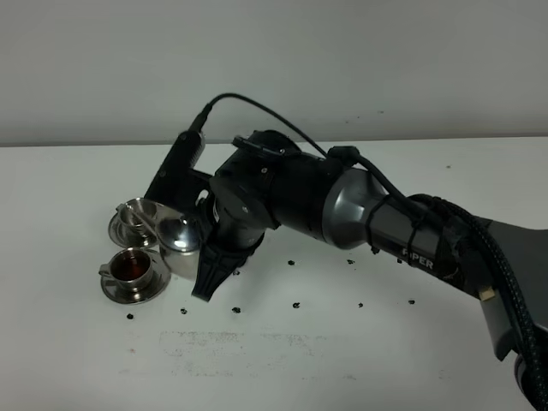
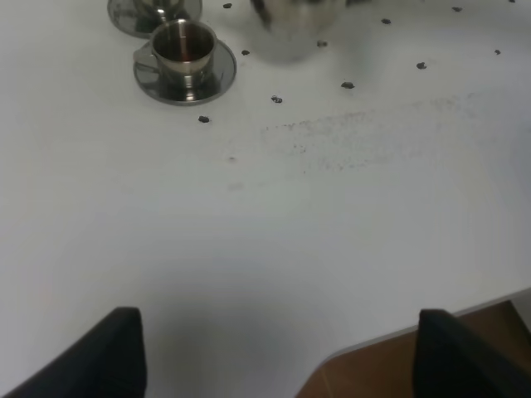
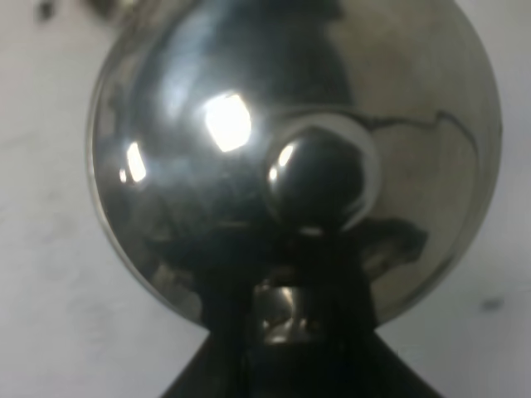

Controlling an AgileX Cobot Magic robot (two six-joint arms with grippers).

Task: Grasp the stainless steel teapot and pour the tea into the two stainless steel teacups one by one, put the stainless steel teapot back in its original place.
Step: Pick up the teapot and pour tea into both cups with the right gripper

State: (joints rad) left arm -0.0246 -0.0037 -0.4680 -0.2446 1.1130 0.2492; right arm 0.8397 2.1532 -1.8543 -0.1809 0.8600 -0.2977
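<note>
Now the right gripper (image 3: 282, 336) clamps the tipped teapot (image 1: 180, 238); tea may miss the cup (image 1: 137, 214) nearer the table's (image 1: 342, 360) back edge.

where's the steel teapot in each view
exterior high: teapot left of centre, partly hidden, right beside the tea-filled teacup.
left wrist: blurred at the top edge, teacup close by.
right wrist: fills the frame, lid knob central; teacup not in it.
</note>
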